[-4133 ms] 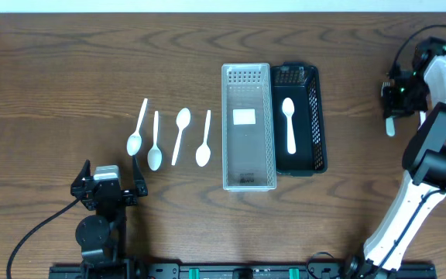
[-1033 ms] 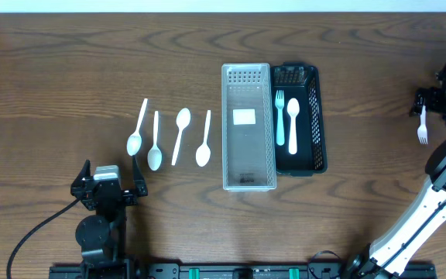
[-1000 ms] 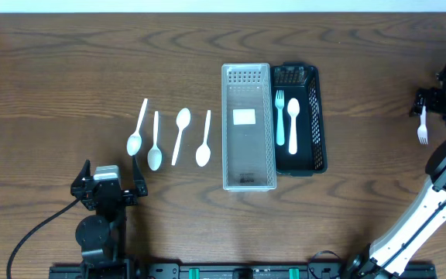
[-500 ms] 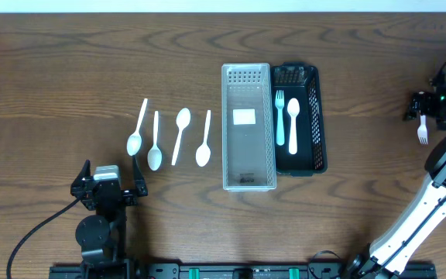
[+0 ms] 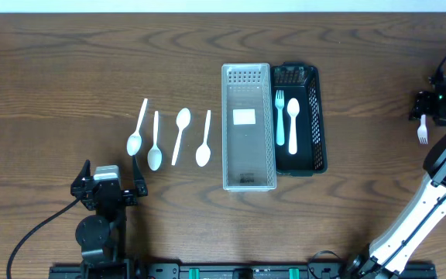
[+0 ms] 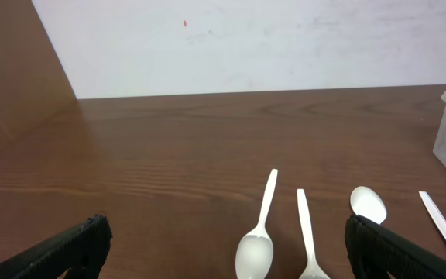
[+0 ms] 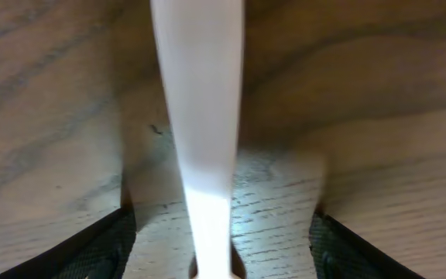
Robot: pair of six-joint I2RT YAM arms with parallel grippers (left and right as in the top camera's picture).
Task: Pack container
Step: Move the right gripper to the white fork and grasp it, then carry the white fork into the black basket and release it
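While the tray (image 5: 320,139) holds one fork (image 5: 279,116) and one spoon (image 5: 292,120), four spoons (image 5: 180,133) and a second fork (image 5: 423,130) (right fingers (image 7: 91,249) spread astride its handle, left fingers (image 6: 68,248) spread, empty) lie on the worktop (image 5: 68,62), so most packing appears outstanding.

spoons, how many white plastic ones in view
5. Four lie on the wooden table left of the clear plastic bin: first spoon, second spoon, third spoon, fourth spoon. The fifth spoon lies in the black plastic tray beside a white plastic fork. None look hidden.

Wooden table (image 5: 68,54) — spoons (image 5: 180,136), two bins (image 5: 248,167)
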